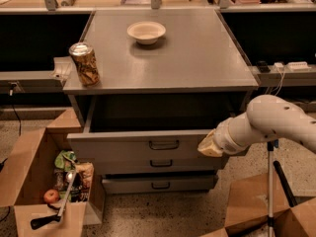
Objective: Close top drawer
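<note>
1. While a can (85,63) stands at the left edge of the desk (197,58), a bowl (146,32) sits farther back.
2. On the floor at left, an open cardboard box (22,162) holds an apple (51,196) and a spoon (66,191).
3. The top drawer (123,144), grey with a dark loop handle, stands pulled out. The hand (210,148) is at its front's right end; I cannot tell its grip.
</note>
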Action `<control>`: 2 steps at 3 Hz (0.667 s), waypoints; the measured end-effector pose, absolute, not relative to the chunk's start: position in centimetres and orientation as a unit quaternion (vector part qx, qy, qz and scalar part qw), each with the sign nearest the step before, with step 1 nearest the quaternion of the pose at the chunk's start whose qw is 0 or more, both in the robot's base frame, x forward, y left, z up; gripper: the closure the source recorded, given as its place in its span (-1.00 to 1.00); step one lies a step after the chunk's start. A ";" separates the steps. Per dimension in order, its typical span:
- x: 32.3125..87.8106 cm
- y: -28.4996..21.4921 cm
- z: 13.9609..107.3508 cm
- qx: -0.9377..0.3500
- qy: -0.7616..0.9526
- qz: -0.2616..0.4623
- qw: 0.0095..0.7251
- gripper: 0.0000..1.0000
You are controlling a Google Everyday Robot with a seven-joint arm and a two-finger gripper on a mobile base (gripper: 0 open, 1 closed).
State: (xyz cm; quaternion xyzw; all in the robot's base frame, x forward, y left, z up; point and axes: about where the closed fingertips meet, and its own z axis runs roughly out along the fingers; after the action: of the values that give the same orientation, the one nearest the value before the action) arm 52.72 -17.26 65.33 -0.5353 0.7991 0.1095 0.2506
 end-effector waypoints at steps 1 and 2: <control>54.8 -16.5 66.2 -0.546 0.786 0.115 0.265 1.00; 57.6 -16.4 66.3 -0.547 0.782 0.119 0.272 1.00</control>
State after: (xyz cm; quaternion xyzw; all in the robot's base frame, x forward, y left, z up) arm 57.62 -16.44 66.33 -0.5475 0.7825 0.1186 0.2719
